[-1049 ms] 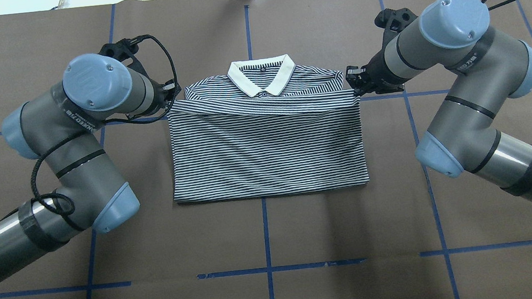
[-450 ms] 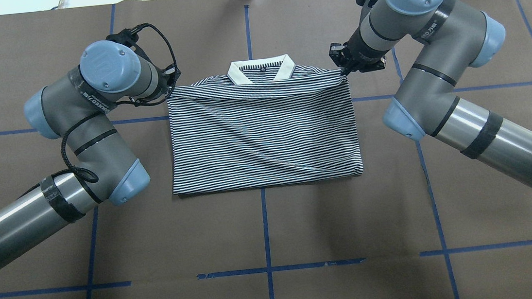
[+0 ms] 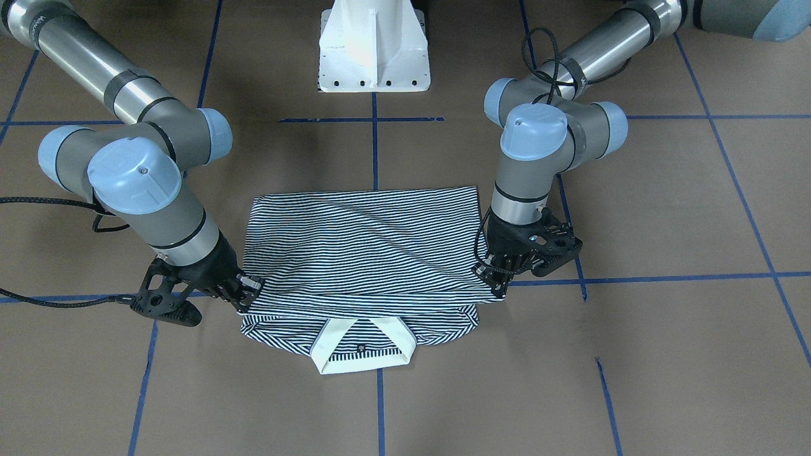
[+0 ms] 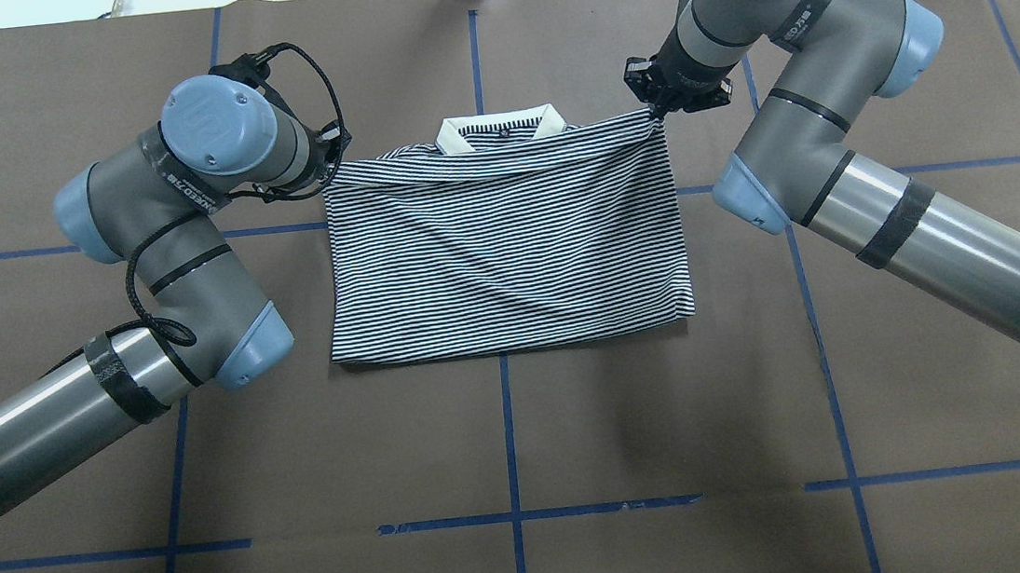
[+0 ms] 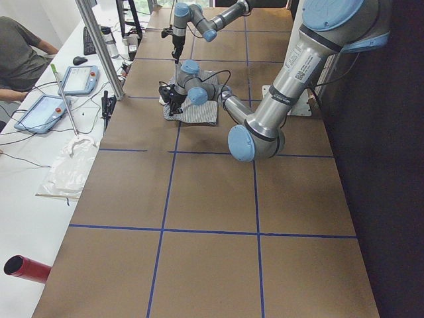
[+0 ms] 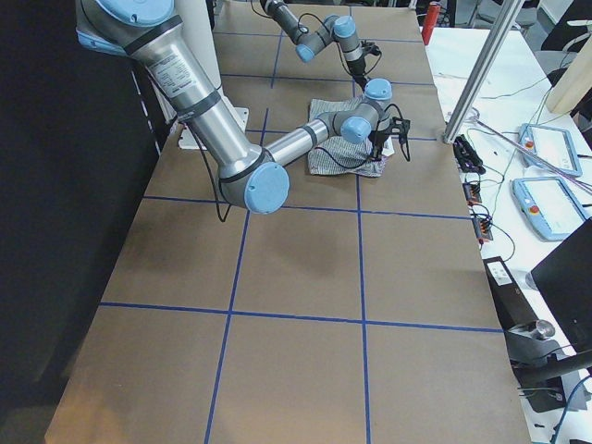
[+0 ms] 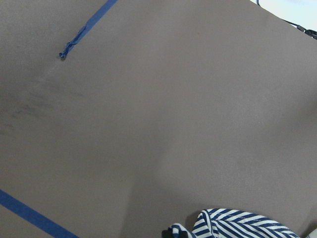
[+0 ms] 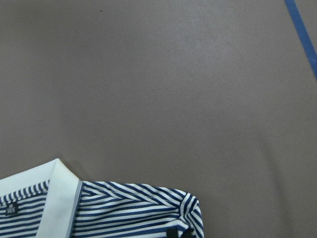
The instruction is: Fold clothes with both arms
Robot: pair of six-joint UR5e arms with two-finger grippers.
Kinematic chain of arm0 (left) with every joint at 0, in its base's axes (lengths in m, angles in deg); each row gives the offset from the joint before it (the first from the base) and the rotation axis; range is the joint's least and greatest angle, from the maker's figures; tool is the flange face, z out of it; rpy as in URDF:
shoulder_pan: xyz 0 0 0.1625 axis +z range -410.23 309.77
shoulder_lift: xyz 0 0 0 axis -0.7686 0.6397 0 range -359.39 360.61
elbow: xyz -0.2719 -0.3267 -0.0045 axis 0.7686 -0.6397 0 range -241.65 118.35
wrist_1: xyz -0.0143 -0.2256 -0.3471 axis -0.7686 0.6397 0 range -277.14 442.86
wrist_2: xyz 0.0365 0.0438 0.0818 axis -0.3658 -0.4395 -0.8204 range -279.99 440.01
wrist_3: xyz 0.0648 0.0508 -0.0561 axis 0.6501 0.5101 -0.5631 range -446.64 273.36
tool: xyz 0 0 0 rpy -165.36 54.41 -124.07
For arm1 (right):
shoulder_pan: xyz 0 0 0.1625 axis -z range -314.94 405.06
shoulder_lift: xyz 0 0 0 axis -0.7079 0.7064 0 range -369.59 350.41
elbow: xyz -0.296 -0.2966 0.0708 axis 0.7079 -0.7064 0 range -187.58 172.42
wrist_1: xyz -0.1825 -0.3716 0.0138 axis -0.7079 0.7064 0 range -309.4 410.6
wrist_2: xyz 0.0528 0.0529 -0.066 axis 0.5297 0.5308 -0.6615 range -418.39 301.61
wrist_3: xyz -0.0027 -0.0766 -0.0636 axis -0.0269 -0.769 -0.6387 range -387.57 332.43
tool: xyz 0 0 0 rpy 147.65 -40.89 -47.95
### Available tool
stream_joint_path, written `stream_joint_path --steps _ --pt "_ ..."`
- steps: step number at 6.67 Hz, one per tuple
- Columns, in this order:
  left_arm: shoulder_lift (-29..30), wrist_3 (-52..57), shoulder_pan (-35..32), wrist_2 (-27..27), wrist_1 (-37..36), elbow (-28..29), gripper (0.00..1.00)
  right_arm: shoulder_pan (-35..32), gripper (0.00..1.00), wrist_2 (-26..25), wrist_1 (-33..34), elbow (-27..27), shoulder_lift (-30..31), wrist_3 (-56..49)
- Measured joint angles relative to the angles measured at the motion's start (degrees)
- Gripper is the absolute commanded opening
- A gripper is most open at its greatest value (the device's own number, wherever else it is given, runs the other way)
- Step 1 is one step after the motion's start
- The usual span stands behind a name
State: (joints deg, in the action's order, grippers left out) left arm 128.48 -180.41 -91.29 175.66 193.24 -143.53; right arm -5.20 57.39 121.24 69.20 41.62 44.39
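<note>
The folded striped polo shirt (image 4: 506,249) lay on the bench (image 4: 524,435), its doubled-over edge stretched near the collar (image 4: 455,134) between the left claw (image 4: 328,165) and right claw (image 4: 654,110), each clamped on a corner.

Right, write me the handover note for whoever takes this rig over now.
Left pincer: shut on the shirt, at one corner of its folded-over edge.
Right pincer: shut on the other corner of that edge.
Shirt: on the table between the arms, lower half doubled up over the chest. The held edge sits just short of the collar.
Done: no sleeve sticks out, so the sides look folded in; the bottom-to-top fold is nearly closed.
Left: lay the edge down, open both pincers and pull the arms clear. The top layer shows some wrinkles, so it may need smoothing.
</note>
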Motion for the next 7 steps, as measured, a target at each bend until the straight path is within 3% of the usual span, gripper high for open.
stream_joint_path --steps 4,5,6,7 --pt "1.0 0.0 0.2 0.1 0.1 0.3 0.00 0.0 0.00 -0.1 -0.1 -1.0 -0.3 -1.5" --pt "1.3 0.1 0.2 0.2 0.1 0.3 0.07 0.1 0.13 -0.1 -0.1 -0.6 -0.4 -1.5" --pt "1.3 0.2 0.2 0.5 0.1 0.3 0.91 0.2 0.99 0.0 -0.1 -0.2 -0.3 -1.5" --pt "1.3 0.2 0.1 0.9 0.2 0.3 1.00 0.4 1.00 0.1 -0.1 0.1 -0.1 -1.5"
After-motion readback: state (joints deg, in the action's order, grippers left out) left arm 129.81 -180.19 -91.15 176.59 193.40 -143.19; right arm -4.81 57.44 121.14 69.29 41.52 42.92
